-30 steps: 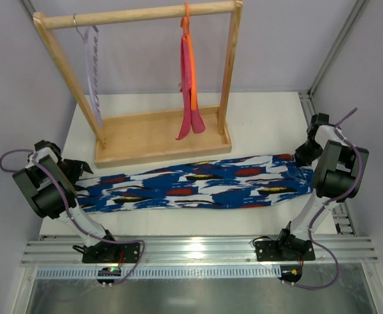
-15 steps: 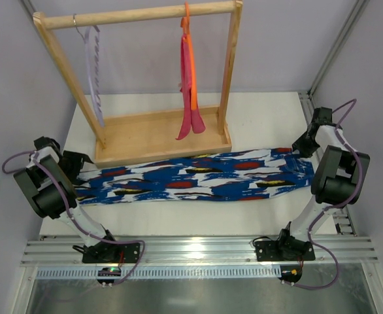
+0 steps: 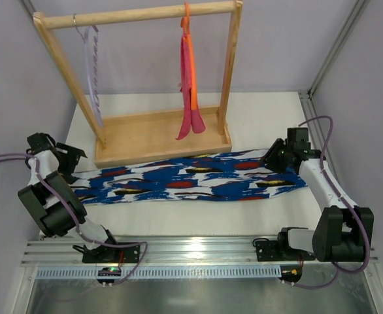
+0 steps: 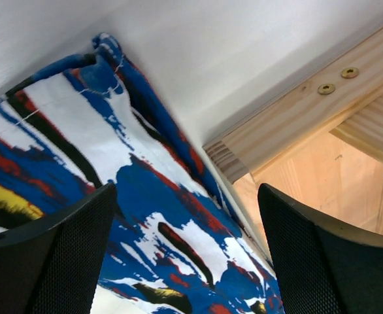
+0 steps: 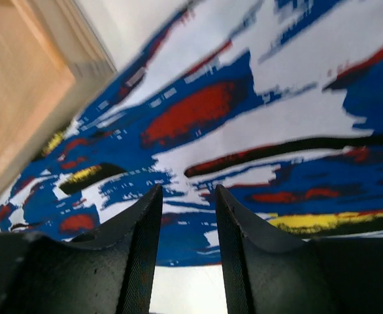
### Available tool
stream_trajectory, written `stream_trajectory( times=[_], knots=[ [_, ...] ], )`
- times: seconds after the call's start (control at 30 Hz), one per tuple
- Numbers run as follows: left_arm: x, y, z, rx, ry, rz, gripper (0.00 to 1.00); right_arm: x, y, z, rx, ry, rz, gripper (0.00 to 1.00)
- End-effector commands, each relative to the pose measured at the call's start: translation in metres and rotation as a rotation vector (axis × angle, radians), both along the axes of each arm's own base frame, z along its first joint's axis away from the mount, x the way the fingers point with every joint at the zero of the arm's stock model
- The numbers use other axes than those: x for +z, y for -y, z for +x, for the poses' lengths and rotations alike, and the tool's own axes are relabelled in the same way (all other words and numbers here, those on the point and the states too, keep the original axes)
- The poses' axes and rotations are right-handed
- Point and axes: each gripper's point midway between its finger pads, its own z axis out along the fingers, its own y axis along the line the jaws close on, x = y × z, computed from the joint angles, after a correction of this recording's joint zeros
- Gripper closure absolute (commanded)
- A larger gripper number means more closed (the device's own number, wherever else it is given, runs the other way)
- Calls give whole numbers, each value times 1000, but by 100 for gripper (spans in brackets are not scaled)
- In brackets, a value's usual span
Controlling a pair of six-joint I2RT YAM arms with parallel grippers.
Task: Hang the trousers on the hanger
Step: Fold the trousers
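The trousers (image 3: 191,183) are lying flat on the white table (image 3: 260,114), stretched out left to right just in front of the wooden rack (image 3: 162,139). The far edge runs right along the rack's base, and the left wrist view shows the fabric (image 4: 139,209) up against that wood (image 4: 296,121). Both ends are partly hidden from above, since each gripper sits over one.

The hanger (image 3: 92,72) is up on the rack's rail on the left side, well away from the trousers. It's edge-on to the camera, so it's just a thin lilac strip and the hook is hard to make out.

The left gripper (image 3: 67,160) is at the left end with its fingers spread wide (image 4: 185,193). It's holding nothing, and the hem corner shows between them.

The right gripper (image 3: 274,157) is over the right end. Its wrist view is blurry, but the fingers (image 5: 186,193) have only a narrow gap. Printed fabric (image 5: 244,124) shows through that gap and looks to be lying below rather than pinched.

The orange hanger (image 3: 189,62) hangs further right on the rail with a pink cloth (image 3: 191,114) on it.
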Motion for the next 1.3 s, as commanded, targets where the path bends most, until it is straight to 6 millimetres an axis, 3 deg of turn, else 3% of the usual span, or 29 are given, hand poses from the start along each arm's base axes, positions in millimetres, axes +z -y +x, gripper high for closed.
stream_trajectory(
  times=[0.0,0.1,0.23,0.3,0.43,0.67,0.77,0.9,1.07,1.1,1.13,1.17,1.27],
  knots=[
    [10,-8,-16,0,-12,92,11,-30,-9,-14,-69,-48,72,59],
    [13,-13,-39,34,-71,158,13,-67,2,-24,-113,-159,19,59],
    [7,-22,-71,141,-136,188,14,-90,2,-24,-120,-218,22,63],
    [2,-24,-78,183,-130,180,15,-92,1,-22,-110,-216,21,63],
    [-17,-26,-95,231,-141,152,16,-79,4,-19,-77,-179,-10,63],
    [-39,-24,-113,279,-155,154,22,-31,6,-11,-71,-25,-20,62],
    [-52,-20,-121,333,-154,151,21,-22,4,-9,-62,-2,-10,62],
    [-65,-19,-114,340,-138,121,25,-13,1,-9,-48,17,3,62],
    [-83,-15,-116,337,-199,72,49,-3,9,-12,-69,43,-43,62],
    [-84,-15,-117,331,-205,68,62,-1,10,-12,-69,49,-47,62],
    [-81,-19,-115,334,-201,77,68,2,11,-14,-69,50,-53,62],
    [-77,-20,-113,327,-193,83,82,7,13,-12,-71,61,-69,62],
    [-55,-28,-111,311,-177,132,100,20,18,-14,-74,79,-98,62]
  ],
)
